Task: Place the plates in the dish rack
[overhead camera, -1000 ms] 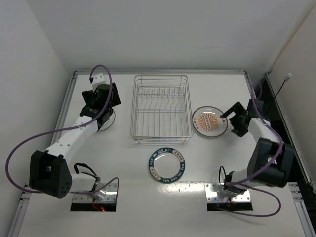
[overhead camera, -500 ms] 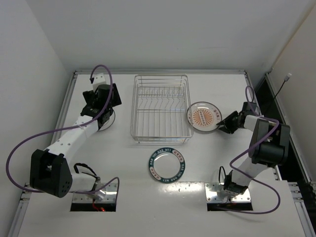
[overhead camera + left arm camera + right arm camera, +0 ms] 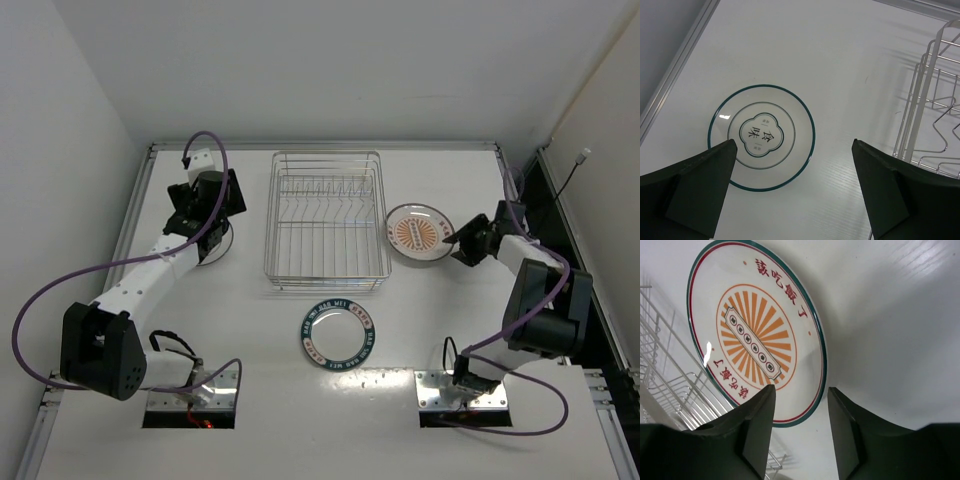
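The dish rack (image 3: pixel 325 220), a silver wire basket, stands at the table's centre and holds nothing. The orange sunburst plate (image 3: pixel 418 232) lies by the rack's right side, its left rim at the wires. My right gripper (image 3: pixel 462 243) is at that plate's right edge, jaws partly apart. In the right wrist view the plate (image 3: pixel 755 340) has its near rim between the fingers, which do not clamp it. The teal lettered plate (image 3: pixel 339 335) lies in front of the rack. My left gripper (image 3: pixel 794 145) hangs wide open over the pale plate (image 3: pixel 761 137).
Raised metal rails edge the table at the left (image 3: pixel 135 210) and the back. Rack wires (image 3: pixel 930 100) stand just right of the left gripper. The arms' bases (image 3: pixel 190 385) sit at the near edge, with purple cables looping off both arms.
The right gripper came in to the orange plate's edge, and the plate slid left toward the rack. Its jaws narrowed, then partly reopened. The left arm has not moved.
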Robot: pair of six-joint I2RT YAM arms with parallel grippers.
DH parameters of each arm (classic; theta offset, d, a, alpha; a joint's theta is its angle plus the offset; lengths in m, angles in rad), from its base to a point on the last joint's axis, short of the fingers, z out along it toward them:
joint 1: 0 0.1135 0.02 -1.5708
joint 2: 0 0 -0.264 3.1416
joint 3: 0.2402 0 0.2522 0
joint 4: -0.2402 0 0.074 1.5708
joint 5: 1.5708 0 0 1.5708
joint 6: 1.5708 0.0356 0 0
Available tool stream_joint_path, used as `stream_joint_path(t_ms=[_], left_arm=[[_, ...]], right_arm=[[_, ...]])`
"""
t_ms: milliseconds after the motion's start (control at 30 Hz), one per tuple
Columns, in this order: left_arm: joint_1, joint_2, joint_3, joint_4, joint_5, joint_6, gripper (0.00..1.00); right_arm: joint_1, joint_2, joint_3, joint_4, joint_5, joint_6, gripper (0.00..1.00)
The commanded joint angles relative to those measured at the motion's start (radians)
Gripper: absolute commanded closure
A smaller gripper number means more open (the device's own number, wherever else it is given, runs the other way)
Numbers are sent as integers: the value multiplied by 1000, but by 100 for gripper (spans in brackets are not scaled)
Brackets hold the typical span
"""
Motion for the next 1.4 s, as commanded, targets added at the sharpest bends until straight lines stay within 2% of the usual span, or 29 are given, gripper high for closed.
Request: stream_joint_path(t_ms=[0,167,267,400,467,500,533,633,700,767,800,867,933,1000,1033,1200,1233,1367], left_arm=[[-9,-10,14,17,-7,4,0],[-9,-1,14,17,2,-5,0],[-9,-1,14,17,-7,-5,0],[-9,-1,14,17,-7,-5,0],[-9,-1,14,17,-7,-5,0],[-9,-1,14,17,-7,-5,0],[-9,-1,14,17,-7,-5,0],[-9,-1,14,17,-7,-5,0],[-9,-1,14,17,-7,-5,0],[-9,-1,14,17,-7,-5,0],[-9,-1,14,17,-7,-5,0],[-9,-1,14,17,-7,-5,0],[-9,-1,14,17,-7,-5,0],[-9,-1,14,17,-7,-5,0],[-9,-1,14,17,-7,-5,0],[-9,-1,14,17,-7,-5,0],[-9,-1,14,17,-7,-5,0],[-9,-1,14,17,-7,-5,0]], right_arm=[[2,-9,17,16,12,-5,56],[-9,95,17,50,-17,47,56],[0,137,46,50,-30,59,49],[0,197,78,48,-57,70,50],[0,215,78,81,-79,82,62],[0,215,62,102,-101,91,75],[0,227,48,131,-118,105,100],[0,209,23,164,-116,119,100],[0,136,14,122,-68,119,100],[0,41,5,63,51,110,100],[11,-81,5,41,109,99,100],[37,-203,5,26,262,84,100],[94,-335,56,-29,426,38,100],[184,-387,107,-101,557,-14,100],[218,-406,151,-115,667,-31,100],[394,-420,282,-139,843,-105,100],[462,-420,299,-139,904,-134,100],[626,-311,429,-140,1068,-215,100]])
